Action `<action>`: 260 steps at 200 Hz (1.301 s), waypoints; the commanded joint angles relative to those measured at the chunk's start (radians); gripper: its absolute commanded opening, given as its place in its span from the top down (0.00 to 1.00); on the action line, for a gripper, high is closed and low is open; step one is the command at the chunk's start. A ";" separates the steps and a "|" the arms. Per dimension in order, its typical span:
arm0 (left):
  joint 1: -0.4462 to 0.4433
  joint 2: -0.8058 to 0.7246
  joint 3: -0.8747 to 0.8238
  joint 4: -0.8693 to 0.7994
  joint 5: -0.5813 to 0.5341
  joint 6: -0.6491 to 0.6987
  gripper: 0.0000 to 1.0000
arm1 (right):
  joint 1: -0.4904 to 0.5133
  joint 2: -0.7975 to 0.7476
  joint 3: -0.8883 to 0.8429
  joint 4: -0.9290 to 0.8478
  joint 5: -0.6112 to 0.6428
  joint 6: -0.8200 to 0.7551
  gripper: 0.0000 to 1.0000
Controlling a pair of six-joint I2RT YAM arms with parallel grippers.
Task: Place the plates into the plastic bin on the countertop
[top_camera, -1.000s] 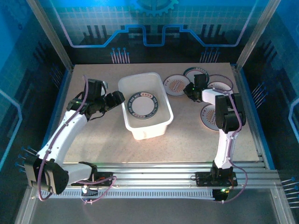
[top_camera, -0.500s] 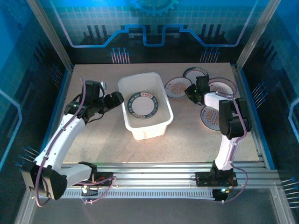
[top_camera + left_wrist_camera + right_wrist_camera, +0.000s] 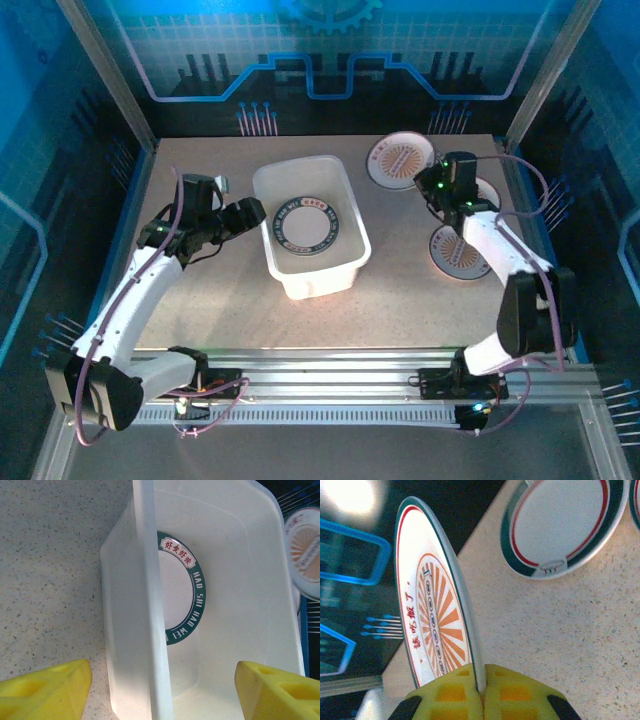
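One orange-patterned plate (image 3: 437, 622) is pinched by its rim in your right gripper (image 3: 479, 679), right of the bin (image 3: 304, 281), so carry it over the rim and lower it flat onto the green-rimmed plate (image 3: 310, 223) inside, with your left gripper (image 3: 248, 212) spread wide beside its left wall.

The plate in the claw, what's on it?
The plate has orange rays, a green rim; clearest in right wrist view.
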 commanded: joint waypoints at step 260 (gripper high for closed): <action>0.185 -0.028 -0.027 0.102 0.273 0.121 0.23 | 0.748 0.079 0.329 -0.463 0.542 0.531 1.00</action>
